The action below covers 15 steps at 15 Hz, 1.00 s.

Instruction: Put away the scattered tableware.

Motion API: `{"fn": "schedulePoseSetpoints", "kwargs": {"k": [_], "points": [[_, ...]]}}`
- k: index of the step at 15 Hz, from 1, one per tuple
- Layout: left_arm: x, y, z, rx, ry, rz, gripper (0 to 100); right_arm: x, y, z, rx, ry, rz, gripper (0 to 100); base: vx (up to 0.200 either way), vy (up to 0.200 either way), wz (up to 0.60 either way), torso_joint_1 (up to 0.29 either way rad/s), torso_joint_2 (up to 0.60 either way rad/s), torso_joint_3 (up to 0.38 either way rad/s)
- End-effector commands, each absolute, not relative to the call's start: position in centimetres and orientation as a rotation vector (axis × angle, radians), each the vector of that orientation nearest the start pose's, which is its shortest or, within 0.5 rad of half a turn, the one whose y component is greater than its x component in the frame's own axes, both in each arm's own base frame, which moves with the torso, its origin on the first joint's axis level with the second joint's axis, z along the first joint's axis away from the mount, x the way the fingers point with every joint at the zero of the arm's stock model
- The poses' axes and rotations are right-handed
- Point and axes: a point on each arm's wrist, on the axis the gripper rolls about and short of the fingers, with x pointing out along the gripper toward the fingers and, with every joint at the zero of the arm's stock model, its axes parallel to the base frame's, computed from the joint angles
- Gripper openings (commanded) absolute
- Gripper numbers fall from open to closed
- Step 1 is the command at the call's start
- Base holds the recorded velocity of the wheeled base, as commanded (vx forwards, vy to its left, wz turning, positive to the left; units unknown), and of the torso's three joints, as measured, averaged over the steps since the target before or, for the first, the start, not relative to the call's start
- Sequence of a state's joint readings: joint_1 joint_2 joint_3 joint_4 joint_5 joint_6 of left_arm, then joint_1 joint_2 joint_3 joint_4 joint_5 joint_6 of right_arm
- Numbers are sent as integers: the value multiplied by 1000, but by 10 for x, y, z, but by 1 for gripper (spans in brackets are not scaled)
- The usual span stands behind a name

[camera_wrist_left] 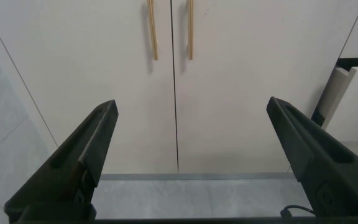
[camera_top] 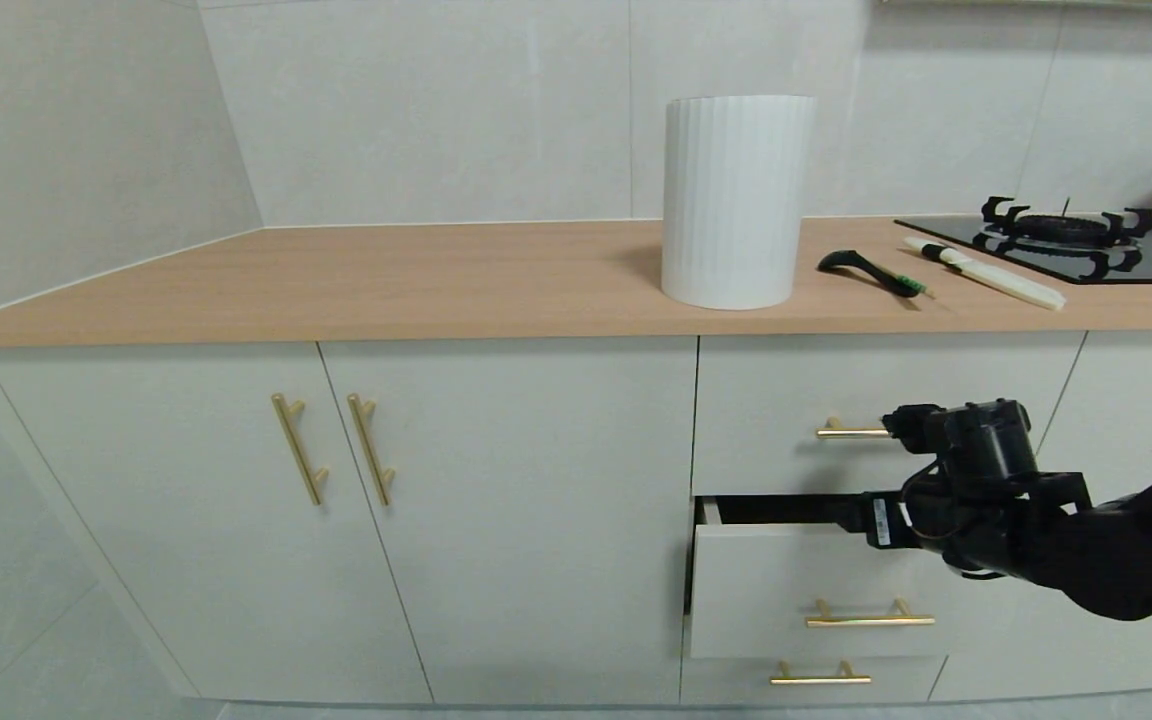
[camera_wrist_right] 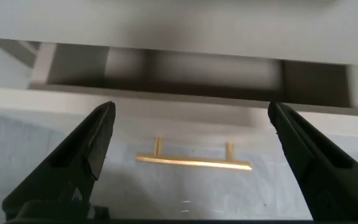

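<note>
Two utensils lie on the wooden counter (camera_top: 386, 280) right of a tall white ribbed container (camera_top: 736, 200): a black scoop with a green tip (camera_top: 871, 271) and a long white utensil with a dark end (camera_top: 986, 273). Below them the second drawer (camera_top: 796, 590) stands slightly pulled out, showing a dark gap. My right gripper (camera_top: 861, 516) is at that gap, level with the drawer's top edge. In the right wrist view it (camera_wrist_right: 191, 112) is open over the drawer front and its gold handle (camera_wrist_right: 193, 162). My left gripper (camera_wrist_left: 192, 106) is open, low before the double cabinet doors (camera_wrist_left: 173, 93).
A black gas hob (camera_top: 1066, 240) occupies the counter's right end. The top drawer (camera_top: 886, 400) is shut, its gold handle (camera_top: 851, 432) just above my right wrist. Another handle (camera_top: 821, 678) sits below. Tiled walls close off the back and left. The counter's left part is bare.
</note>
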State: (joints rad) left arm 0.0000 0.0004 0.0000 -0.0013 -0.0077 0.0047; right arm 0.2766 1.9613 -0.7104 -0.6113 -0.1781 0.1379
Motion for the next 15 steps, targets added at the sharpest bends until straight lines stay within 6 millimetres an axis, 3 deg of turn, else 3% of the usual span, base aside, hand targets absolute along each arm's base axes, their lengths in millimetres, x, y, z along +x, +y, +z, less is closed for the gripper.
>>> {"fn": "schedulePoseSetpoints", "kwargs": {"k": [1, 6, 15], "points": [[-23, 0, 76, 5, -2, -8, 100, 319, 86, 49, -21, 676, 41, 100, 0, 0, 0, 0, 0, 0], [-23, 0, 76, 5, -2, -8, 100, 331, 87, 31, -28, 644, -4, 100, 0, 0, 0, 0, 0, 0], [-23, 0, 76, 5, -2, -8, 100, 332, 87, 29, -15, 652, -15, 100, 0, 0, 0, 0, 0, 0]]}}
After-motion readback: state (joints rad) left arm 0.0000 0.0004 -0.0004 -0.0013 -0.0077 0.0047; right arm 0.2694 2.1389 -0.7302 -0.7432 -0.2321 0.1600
